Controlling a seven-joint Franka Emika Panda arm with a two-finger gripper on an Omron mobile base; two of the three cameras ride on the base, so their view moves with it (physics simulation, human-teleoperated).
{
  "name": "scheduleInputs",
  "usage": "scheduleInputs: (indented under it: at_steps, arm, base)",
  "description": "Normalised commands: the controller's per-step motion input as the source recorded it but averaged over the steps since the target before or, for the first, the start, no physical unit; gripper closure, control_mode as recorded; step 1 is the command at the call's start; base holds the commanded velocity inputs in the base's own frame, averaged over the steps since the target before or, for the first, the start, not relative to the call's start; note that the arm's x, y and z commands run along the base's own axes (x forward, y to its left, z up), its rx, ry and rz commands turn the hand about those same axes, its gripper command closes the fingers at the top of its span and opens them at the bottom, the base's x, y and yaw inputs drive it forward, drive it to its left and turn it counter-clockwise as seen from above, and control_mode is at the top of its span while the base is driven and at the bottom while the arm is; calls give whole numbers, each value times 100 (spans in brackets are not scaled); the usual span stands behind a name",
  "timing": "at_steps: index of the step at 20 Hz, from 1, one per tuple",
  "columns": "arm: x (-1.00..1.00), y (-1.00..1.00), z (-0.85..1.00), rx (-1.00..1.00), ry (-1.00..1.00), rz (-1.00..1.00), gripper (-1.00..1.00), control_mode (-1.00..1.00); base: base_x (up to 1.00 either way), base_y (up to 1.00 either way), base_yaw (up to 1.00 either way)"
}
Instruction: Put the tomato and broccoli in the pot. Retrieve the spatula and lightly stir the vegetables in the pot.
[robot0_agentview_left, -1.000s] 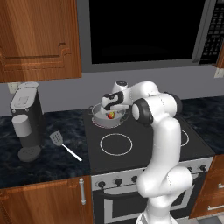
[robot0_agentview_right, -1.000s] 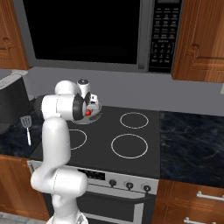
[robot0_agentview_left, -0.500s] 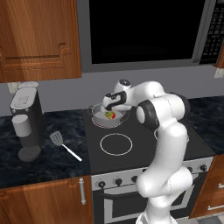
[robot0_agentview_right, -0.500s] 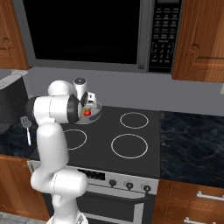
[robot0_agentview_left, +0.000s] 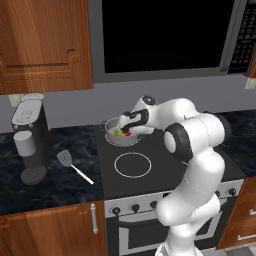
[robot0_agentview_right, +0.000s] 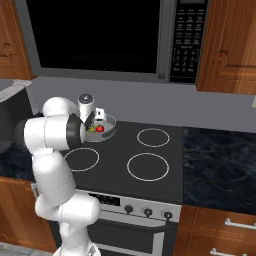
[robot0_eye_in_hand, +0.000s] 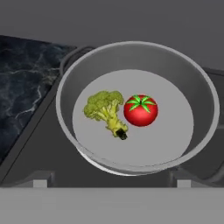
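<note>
The grey pot (robot0_eye_in_hand: 202, 83) stands on the stove's back left burner (robot0_agentview_left: 111, 131). Inside it lie the yellow-green broccoli (robot0_eye_in_hand: 105, 109) and, touching its right side, the red tomato (robot0_eye_in_hand: 140, 110). My gripper (robot0_agentview_left: 128, 127) hangs just above the pot, pointing down into it, open with nothing between its fingers. From the right the pot (robot0_agentview_right: 110, 122) shows the tomato (robot0_agentview_right: 100, 128) beside my hand. The spatula (robot0_agentview_left: 71, 165) lies flat on the dark counter left of the stove, blade toward the wall and white handle toward the front.
A dark coffee machine (robot0_agentview_left: 31, 137) stands on the counter left of the spatula. The stove has three bare burners (robot0_agentview_right: 148, 166). A microwave (robot0_agentview_left: 165, 37) and wooden cabinets (robot0_agentview_left: 45, 45) hang overhead.
The arm's elbow has swung sideways while the hand stayed over the pot. The jaws remain open; tomato and broccoli lie still in the pot.
</note>
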Motion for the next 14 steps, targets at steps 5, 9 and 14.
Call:
scheduleInputs:
  at_steps: [5,9,14]
  arm:
    - [-53,4,35,1,-4,6,-100,-100]
    - [-52,0,42,0,0,7,-100,-100]
    - [-46,13,37,0,2,8,-100,-100]
  base:
    - [0,0,0]
    - [0,0,0]
    - [0,0,0]
